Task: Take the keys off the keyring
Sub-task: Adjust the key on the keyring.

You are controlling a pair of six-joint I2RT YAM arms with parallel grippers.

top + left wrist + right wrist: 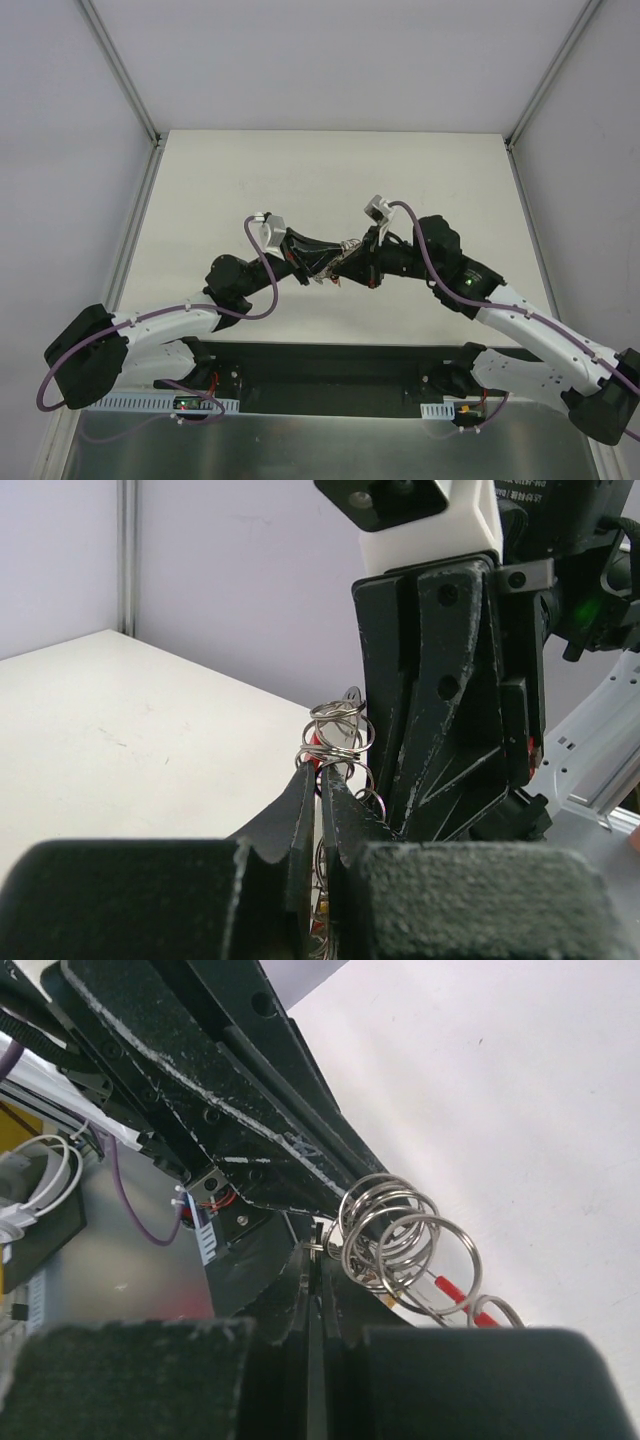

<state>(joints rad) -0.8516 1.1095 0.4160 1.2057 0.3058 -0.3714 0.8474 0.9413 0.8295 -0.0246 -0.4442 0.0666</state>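
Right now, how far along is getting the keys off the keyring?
Done: nothing visible; no freed key shows on the table. In hand: the keyring, a coil of rings, is lifted, left gripper shut on it, right gripper shut at its edge. Left: the keys, none clearly visible, all to come off.

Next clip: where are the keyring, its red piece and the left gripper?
keyring [338, 751], left wrist view, on the stacked wire coils.
red piece [449, 1287], right wrist view, on its middle, under the rings.
left gripper [318, 773], left wrist view, between its closed fingertips.
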